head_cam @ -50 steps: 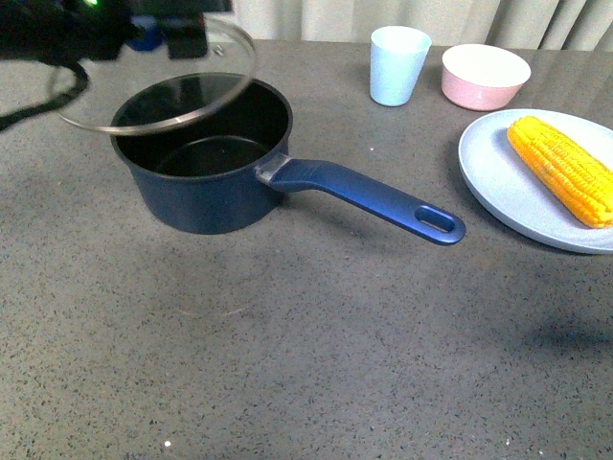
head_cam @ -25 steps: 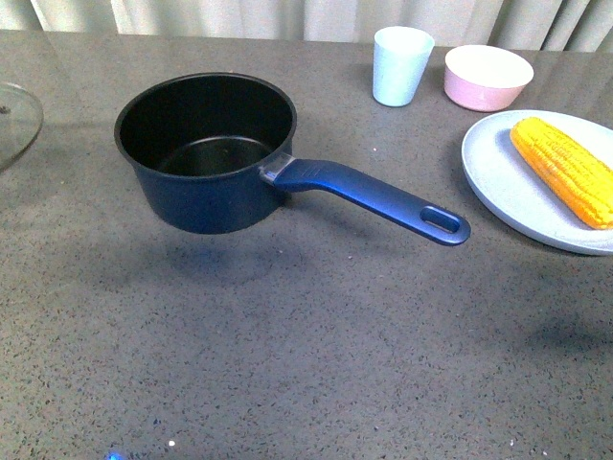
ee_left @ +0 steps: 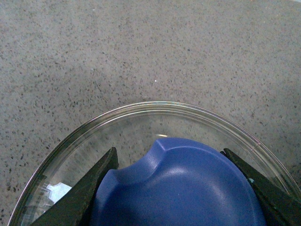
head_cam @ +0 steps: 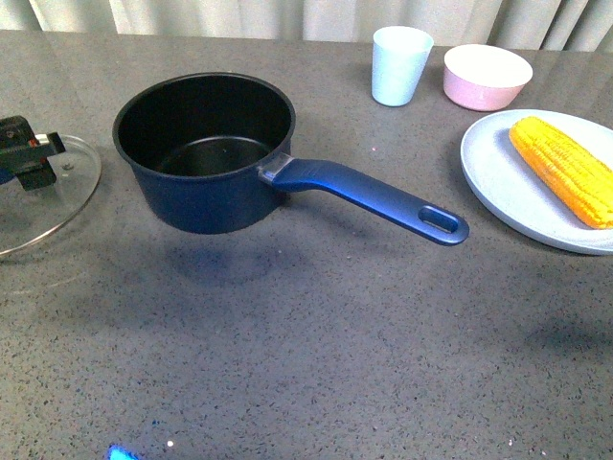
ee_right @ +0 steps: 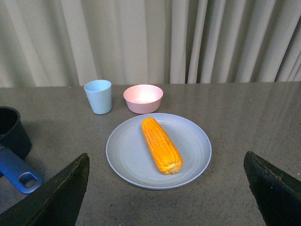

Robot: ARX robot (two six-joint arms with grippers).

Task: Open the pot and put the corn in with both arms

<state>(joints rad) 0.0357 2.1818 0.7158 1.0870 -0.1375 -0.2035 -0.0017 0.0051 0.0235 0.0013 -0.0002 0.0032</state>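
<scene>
The pot (head_cam: 206, 153) stands open on the grey table, its black inside bare and its long blue handle (head_cam: 369, 198) pointing right. Left of it the glass pot lid (head_cam: 53, 196) sits low over the table, tilted. My left gripper (head_cam: 24, 158) is shut on its blue knob (ee_left: 178, 188), with a finger (ee_left: 89, 193) on each side. The corn (head_cam: 565, 168) lies on a pale plate (head_cam: 508, 187) at the right. In the right wrist view my right gripper (ee_right: 166, 162) is open, apart from the corn (ee_right: 161, 145) ahead of it.
A pale blue cup (head_cam: 397, 65) and a pink bowl (head_cam: 487, 77) stand behind the plate, near the curtain. The right wrist view also shows the pot's wall (ee_right: 11, 134) and handle end (ee_right: 21, 174) beside the plate (ee_right: 131, 162).
The lid was over the pot's left rim, then swung out past the frame's left edge. It now sits lower beside the pot with the left gripper back in view.
</scene>
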